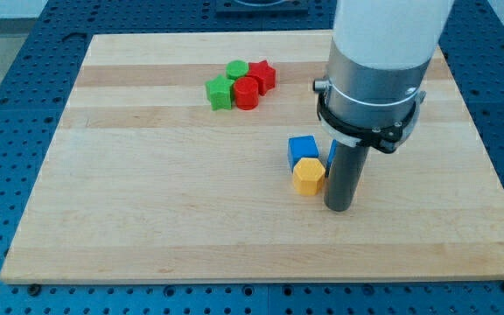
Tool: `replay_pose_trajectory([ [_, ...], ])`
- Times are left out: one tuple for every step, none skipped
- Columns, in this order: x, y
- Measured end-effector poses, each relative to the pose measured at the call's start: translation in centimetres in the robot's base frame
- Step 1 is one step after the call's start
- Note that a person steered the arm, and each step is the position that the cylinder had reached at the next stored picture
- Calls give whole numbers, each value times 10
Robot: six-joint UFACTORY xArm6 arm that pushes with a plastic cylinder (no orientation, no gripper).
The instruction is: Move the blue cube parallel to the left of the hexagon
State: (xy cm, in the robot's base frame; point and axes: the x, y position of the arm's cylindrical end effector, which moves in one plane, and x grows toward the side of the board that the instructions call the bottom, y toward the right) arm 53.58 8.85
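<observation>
The blue cube (301, 150) sits on the wooden board just right of the middle. The yellow hexagon (309, 176) lies directly below it, touching its lower edge. My tip (339, 208) rests on the board just right of the hexagon, close to its right side. A second blue block (332, 150) shows as a sliver behind the rod, right of the blue cube; its shape is hidden.
A cluster sits near the view's top, left of the middle: a green block (220, 93), a green cylinder (237, 69), a red cylinder (246, 92) and a red star (262, 75). The wooden board (147, 192) lies on a blue perforated table.
</observation>
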Motion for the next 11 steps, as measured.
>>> replay_pose_trajectory([
  [0,0],
  [0,23],
  [-8,76],
  [-37,98],
  [-50,87],
  [-58,51],
  [-69,12],
  [-79,-25],
  [-84,-63],
  [-84,-113],
  [-64,-181],
])
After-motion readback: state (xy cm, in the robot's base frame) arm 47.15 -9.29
